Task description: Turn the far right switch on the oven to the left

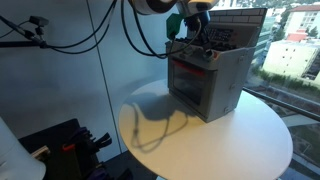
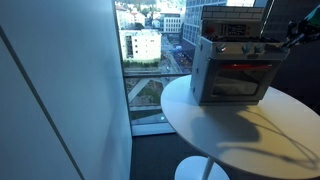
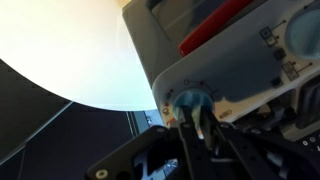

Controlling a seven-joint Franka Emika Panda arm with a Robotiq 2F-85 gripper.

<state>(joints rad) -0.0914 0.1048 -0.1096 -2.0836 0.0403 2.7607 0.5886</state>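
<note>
Oven (image 2: 232, 75) sits on round table (image 1: 250, 140). Far right switch (image 3: 190, 99) on top front panel, right at gripper (image 3: 197, 125) tips in wrist view. Jaws close tog., pinching switch.

Risks:
- Weak hold → tips slip off, no turn.
- Tips off-centre → rub panel, miss switch.
- Push too hard → oven slides on smooth table, maybe toward edge.
- Twist wrong way → goes right, not left.
- Turn too far → hits stop, strains arm.
</note>
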